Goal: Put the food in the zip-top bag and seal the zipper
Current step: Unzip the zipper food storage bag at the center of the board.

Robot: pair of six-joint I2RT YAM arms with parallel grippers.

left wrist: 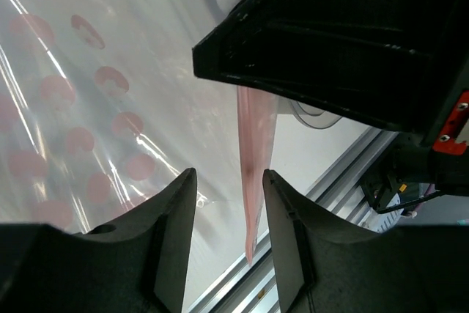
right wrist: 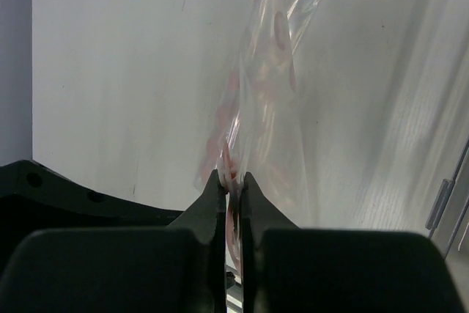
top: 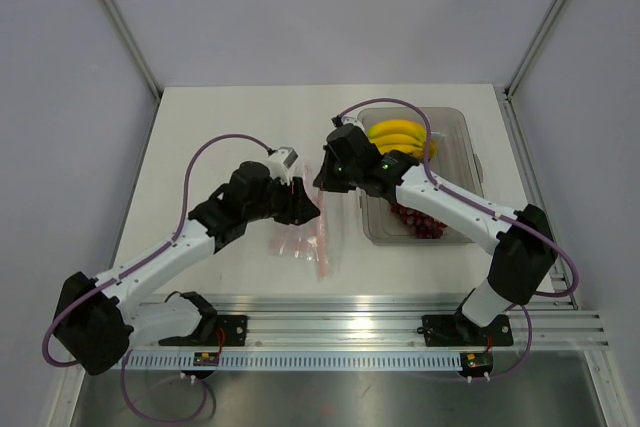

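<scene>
Clear dotted plastic, i.e. the zip-top bag (top: 292, 243), sits on the worktop (top: 220, 127) betw. the two arms, w/ one edge lifted. No food can be seen in it. Bananas (top: 400, 137) and grapes (top: 418, 224) are over in the rigid clear tray (top: 455, 127) on the right, well apart from the bag. Small round fruits not visible, poss. under the R arm; can't tell.

Right hand (right wrist: 231, 177): pinched tight on the bag's edge, film trailing away from the fingertips, so it's holding the bag up. Left hand (left wrist: 229, 175): jaws partway apart, the pink-red zipper (left wrist: 254, 181) hanging in the gap betw. them, not gripped as far as the wrist view shows. R hand's black body is close above it.

Judgement: early stage. This looks like prep, getting both sides of the mouth held so it can be pulled open. Left to do: L hand takes its side, open the mouth, move all food over from the tray, then press the zipper closed along its length. Nothing bagged, nothing sealed.
</scene>
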